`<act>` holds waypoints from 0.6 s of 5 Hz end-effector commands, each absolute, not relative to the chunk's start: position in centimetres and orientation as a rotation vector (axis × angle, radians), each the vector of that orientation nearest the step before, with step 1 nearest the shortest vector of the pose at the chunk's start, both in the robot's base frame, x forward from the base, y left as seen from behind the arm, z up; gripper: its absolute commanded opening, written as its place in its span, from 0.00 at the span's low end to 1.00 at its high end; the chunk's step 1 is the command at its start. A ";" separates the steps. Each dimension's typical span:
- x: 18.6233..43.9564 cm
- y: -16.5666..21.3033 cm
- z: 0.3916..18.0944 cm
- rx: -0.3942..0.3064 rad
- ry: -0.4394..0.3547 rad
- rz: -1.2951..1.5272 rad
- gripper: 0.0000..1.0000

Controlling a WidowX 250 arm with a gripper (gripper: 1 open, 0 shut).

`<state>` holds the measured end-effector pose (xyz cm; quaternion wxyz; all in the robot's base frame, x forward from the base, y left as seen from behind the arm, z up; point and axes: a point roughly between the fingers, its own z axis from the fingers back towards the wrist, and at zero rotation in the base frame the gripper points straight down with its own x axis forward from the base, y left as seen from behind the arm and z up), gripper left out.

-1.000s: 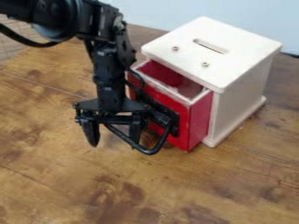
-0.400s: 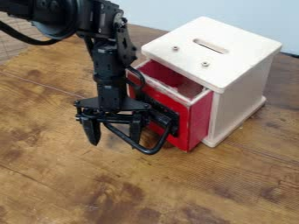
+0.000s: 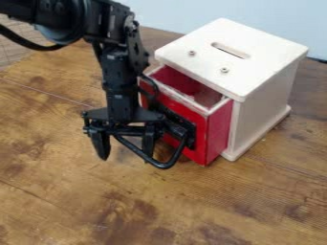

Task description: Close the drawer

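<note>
Parked at the red drawer (image 3: pixel 192 107)'s 9 o'clock, fingers (image 3: pixel 101 144) spread open by the handle (image 3: pixel 170 148), needs a shove toward 3.

The arm (image 3: pixel 90 38) runs off the upper left edge, its black gripper (image 3: pixel 124 144) blends with and partly hides the drawer (image 3: pixel 192 110) front's loop handle (image 3: pixel 173 148), leaving finger contact undeterminable.
</note>
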<state>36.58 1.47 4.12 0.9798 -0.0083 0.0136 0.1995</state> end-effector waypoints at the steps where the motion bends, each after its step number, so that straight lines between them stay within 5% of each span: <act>1: 37.7 2.6 8.1 -0.047 -0.090 0.385 0.00; 2: 37.9 3.0 8.3 -0.054 -0.094 0.349 1.00; 3: 38.2 3.3 8.3 -0.059 -0.094 0.312 1.00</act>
